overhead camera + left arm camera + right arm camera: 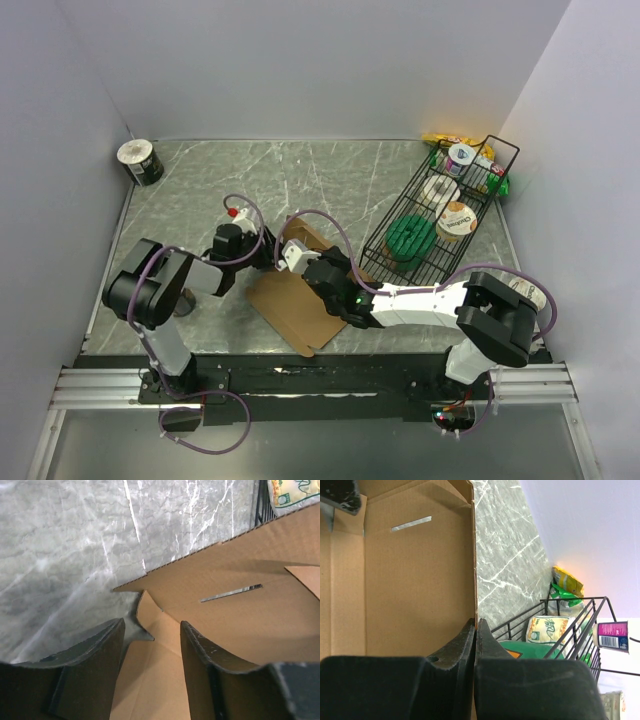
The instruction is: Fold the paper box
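The paper box [292,303] is a brown cardboard sheet, partly raised, lying between my two arms near the table's front. My left gripper [271,252] is at its far left corner. In the left wrist view it [151,626] is open, with a cardboard flap [150,680] lying in the gap and a slotted panel [240,615] to the right. My right gripper [305,263] is shut on the edge of an upright panel [415,580]; in its wrist view the jaws [476,623] pinch that edge.
A black wire basket [395,210] holding cups and a green item stands just right of the box and shows in the right wrist view [570,625]. Snack bags [447,140] lie behind it. A dark roll [140,162] sits at the back left corner. Walls enclose the table.
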